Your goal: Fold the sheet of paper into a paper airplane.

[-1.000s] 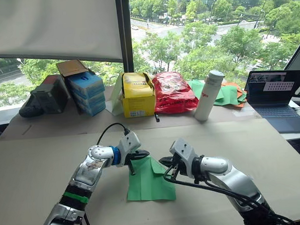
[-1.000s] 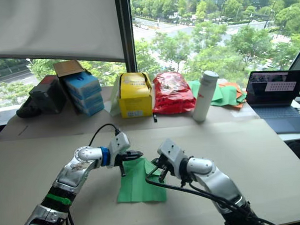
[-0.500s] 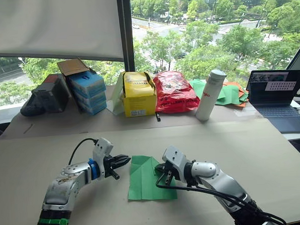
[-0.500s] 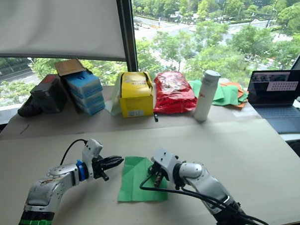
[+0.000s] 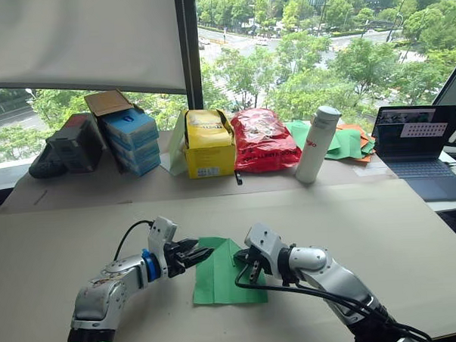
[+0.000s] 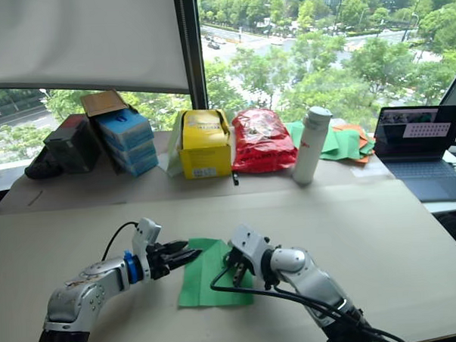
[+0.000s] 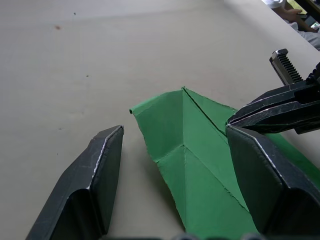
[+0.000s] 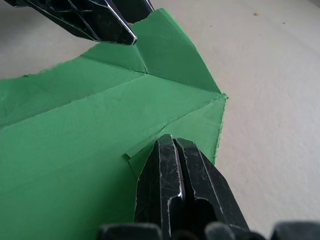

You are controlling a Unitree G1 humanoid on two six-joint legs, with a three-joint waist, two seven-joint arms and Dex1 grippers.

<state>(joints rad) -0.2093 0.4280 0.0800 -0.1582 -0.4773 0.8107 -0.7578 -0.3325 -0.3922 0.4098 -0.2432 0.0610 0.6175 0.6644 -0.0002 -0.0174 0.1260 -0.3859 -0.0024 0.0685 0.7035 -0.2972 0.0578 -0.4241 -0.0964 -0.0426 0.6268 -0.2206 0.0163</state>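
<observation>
The sheet of paper point(image 5: 221, 279) is bright green and lies partly folded on the table, with creases meeting at its far point point(image 7: 183, 90). My left gripper point(image 5: 200, 253) is open at the sheet's far-left corner. In the left wrist view its fingers point(image 7: 102, 165) stand wide apart on either side of the folded corner without touching it. My right gripper point(image 5: 246, 267) is shut, and its tips point(image 8: 172, 142) press down on the sheet's right part near a small flap. The left gripper's fingers point(image 8: 95, 22) also show in the right wrist view.
Along the back of the table stand blue boxes point(image 5: 132, 137), a yellow box point(image 5: 209, 144), a red bag point(image 5: 263, 139), a white bottle point(image 5: 318, 145), a pile of green and orange sheets point(image 5: 348, 144) and a laptop point(image 5: 418, 146). Bare tabletop point(image 5: 382, 232) surrounds the sheet.
My left gripper drew back left off the sheet, then returned and opened at its left corner. The raised flap is now lower. The right gripper stayed shut and came down onto the sheet.
</observation>
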